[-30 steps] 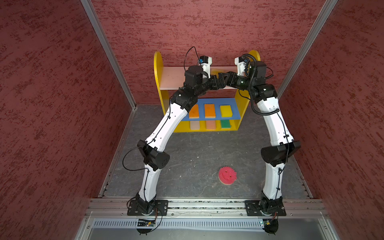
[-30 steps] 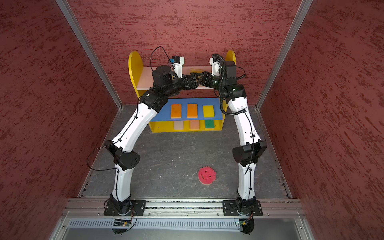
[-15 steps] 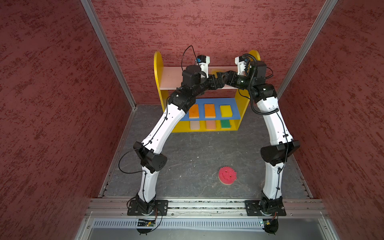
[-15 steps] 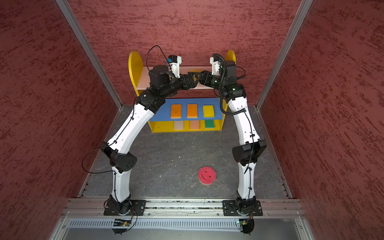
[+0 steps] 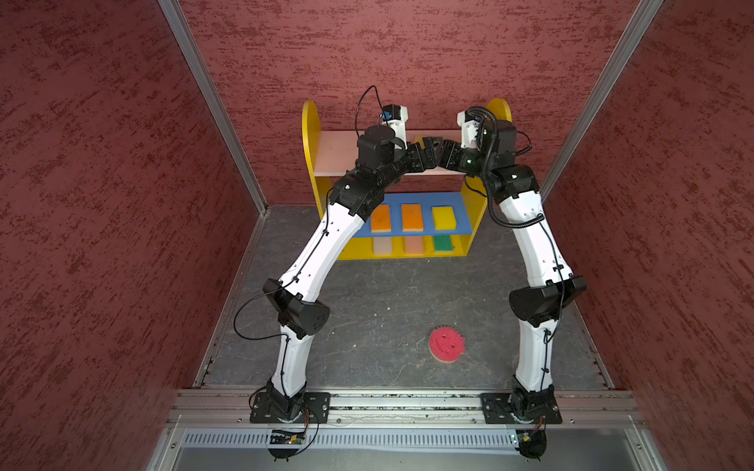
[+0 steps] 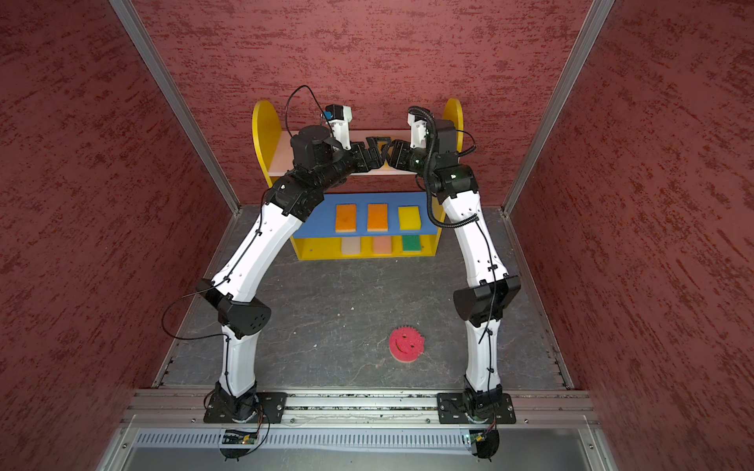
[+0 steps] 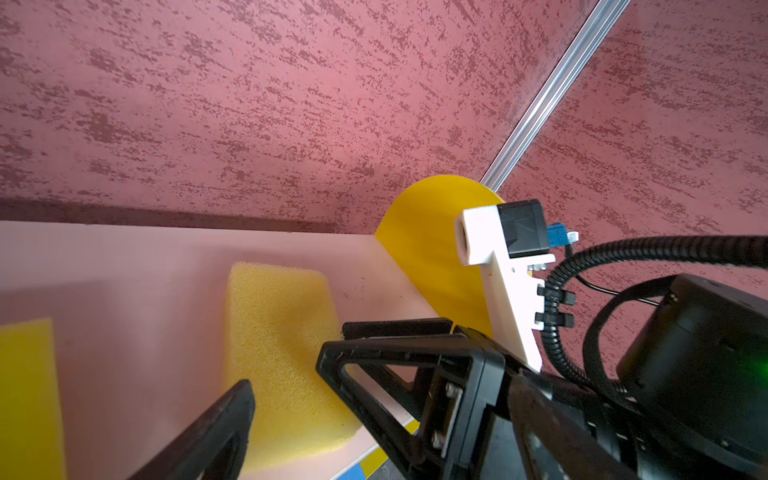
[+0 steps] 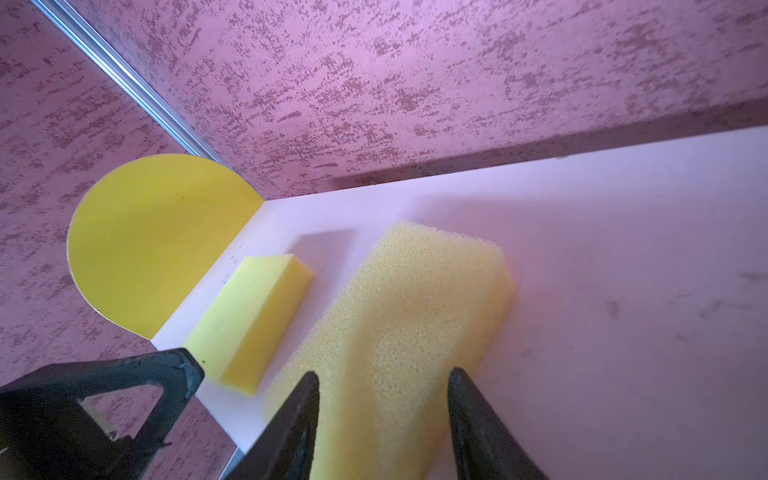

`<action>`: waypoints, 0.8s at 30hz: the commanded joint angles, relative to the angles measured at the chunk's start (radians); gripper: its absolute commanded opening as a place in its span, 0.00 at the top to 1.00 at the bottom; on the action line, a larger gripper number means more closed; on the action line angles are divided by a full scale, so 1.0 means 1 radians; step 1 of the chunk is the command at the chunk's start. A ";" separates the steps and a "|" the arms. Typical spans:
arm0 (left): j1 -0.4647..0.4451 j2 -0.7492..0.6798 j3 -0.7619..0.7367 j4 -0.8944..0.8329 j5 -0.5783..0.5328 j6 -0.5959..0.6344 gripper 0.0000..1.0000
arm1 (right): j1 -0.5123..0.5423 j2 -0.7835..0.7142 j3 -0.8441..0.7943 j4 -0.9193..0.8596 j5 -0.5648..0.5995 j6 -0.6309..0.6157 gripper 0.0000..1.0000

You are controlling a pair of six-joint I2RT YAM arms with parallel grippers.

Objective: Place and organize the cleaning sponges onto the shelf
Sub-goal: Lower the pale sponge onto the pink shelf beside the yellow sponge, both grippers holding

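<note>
Nearest the rail, the round pink sponge (image 5: 445, 344) lies alone on the tabletop (image 5: 387, 293), face up and well apart from everything else. I judge it the one piece not yet shelved.

Beyond it stands the shelf (image 5: 309, 134). Its yellow bottom board (image 5: 355, 253) carries the cream sponge (image 5: 382, 246), the peach sponge (image 5: 414, 245) and the green sponge (image 5: 443, 243) in a row. The blue middle board (image 5: 463, 212) holds the orange sponges (image 5: 380, 218) and a yellow sponge (image 5: 443, 217), spaced the same way, apparently three to a tier.

On the pink top board (image 5: 338, 155), the smooth yellow sponge (image 8: 257, 307) lies near the left side panel (image 8: 158, 241). The coarse yellow sponge (image 8: 415, 316) lies flat next to it, not touching.

The right pincer (image 8: 380, 372) hangs over the coarse sponge's near end with its jaws parted. The foam rests on the board under them rather than being pinched, so I read it as released. The left pincer (image 6: 372, 151) is just beside it, spread wide and empty.

The board's right part is bare, which leaves room for the pink sponge. What stands in the way is crowding: both arms arch over the shelf front, their pincers nearly touch, and the right side panel (image 7: 424, 249) is close behind the right wrist.
</note>
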 commanded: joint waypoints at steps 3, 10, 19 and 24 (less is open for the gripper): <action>-0.017 0.041 0.048 -0.057 -0.069 0.025 0.07 | 0.028 -0.020 -0.005 -0.070 0.093 -0.032 0.46; -0.016 0.051 0.048 -0.090 -0.069 0.001 0.09 | 0.028 -0.031 -0.043 -0.039 0.087 -0.016 0.45; -0.018 0.057 0.044 -0.114 0.001 -0.057 0.10 | -0.001 -0.058 -0.097 0.024 0.010 0.038 0.60; -0.024 0.012 0.019 -0.093 0.016 -0.059 0.10 | 0.000 -0.032 -0.043 -0.019 -0.011 0.036 0.68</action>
